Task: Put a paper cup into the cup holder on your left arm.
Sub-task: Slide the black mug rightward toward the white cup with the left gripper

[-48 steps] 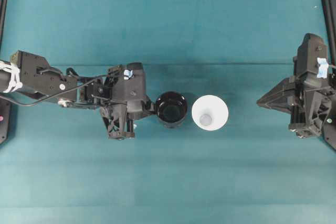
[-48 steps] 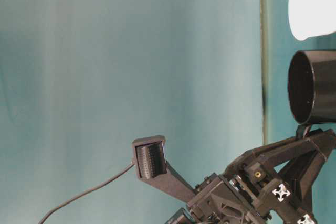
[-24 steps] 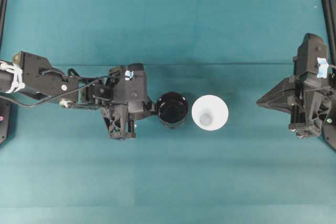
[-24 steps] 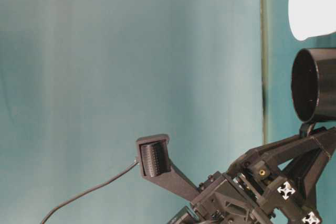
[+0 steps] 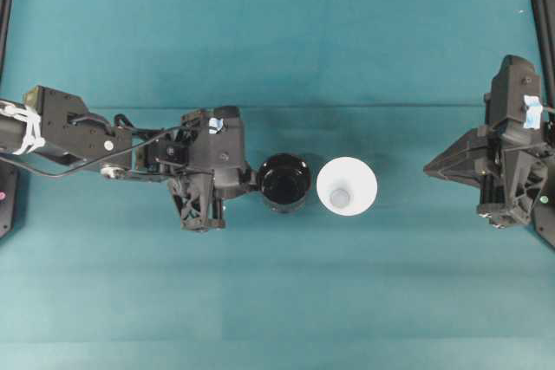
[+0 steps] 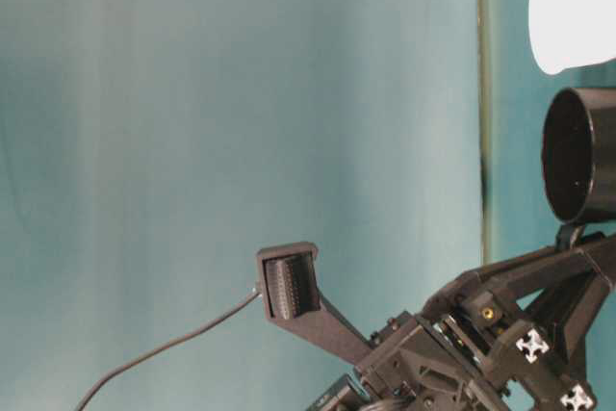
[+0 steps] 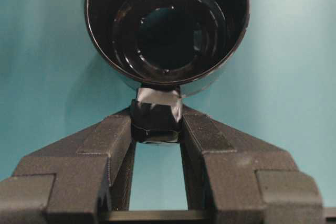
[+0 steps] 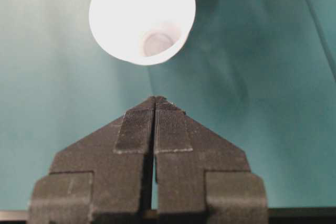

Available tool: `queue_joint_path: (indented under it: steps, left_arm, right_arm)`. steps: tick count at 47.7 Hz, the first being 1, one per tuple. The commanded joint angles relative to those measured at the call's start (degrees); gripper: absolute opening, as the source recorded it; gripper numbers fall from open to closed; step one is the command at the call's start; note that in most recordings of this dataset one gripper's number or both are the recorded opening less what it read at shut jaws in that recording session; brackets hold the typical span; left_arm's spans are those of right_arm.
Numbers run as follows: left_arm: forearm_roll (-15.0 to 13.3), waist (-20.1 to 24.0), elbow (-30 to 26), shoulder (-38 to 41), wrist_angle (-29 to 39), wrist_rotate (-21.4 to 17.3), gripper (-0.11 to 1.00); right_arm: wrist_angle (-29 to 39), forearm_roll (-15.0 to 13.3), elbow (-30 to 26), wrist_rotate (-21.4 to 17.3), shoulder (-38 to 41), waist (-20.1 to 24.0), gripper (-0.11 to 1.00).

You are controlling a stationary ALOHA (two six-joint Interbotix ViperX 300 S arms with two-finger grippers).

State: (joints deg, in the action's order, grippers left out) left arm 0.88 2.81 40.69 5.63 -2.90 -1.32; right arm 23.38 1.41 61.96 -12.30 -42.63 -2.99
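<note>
The white paper cup (image 5: 347,185) stands on the teal table, open side up, just right of the cup holder (image 5: 285,182). The holder is a glossy black, empty cylinder. My left gripper (image 5: 253,181) is shut on the holder's small taped handle (image 7: 156,119) and holds the holder (image 7: 167,27) in front of it. My right gripper (image 5: 429,168) is shut and empty at the right side, well apart from the cup. The cup (image 8: 142,17) lies ahead of the right gripper (image 8: 155,100). The table-level view shows the cup (image 6: 577,7) beside the holder (image 6: 582,156).
The left arm (image 5: 78,136) carries a white tape band and a loose black cable, and stretches in from the left edge. Black frame rails (image 5: 542,6) run along the table's left and right edges. A teal backdrop closes the far side.
My left gripper and the cup holder have shifted slightly toward the paper cup. The cup and the right arm have not moved.
</note>
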Motion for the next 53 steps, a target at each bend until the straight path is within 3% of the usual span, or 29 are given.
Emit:
queue_joint_path:
  steps: [1,45,48,53]
  left_arm:
    - [0.2,-0.2,-1.1,0.1,-0.3,0.0,0.29]
    - [0.1,0.1,-1.1,0.2,0.9,0.3,0.30]
    - [0.2,0.0,-1.2,0.1,0.5,0.2,0.42]
    - [0.2,-0.1,-1.2,0.1,0.4,0.1,0.73]
  right_arm:
    - [-0.3,0.1,-1.2,-0.7,0.1,-0.1,-0.02]
    - [-0.2,0.1,-1.2,-0.7,0.1,0.2,-0.02]
    - [0.1,0.1,-1.2,-0.7,0.2,0.3,-0.02]
    - [0.4,0.1,-1.2,-0.7,0.2,0.3,-0.02]
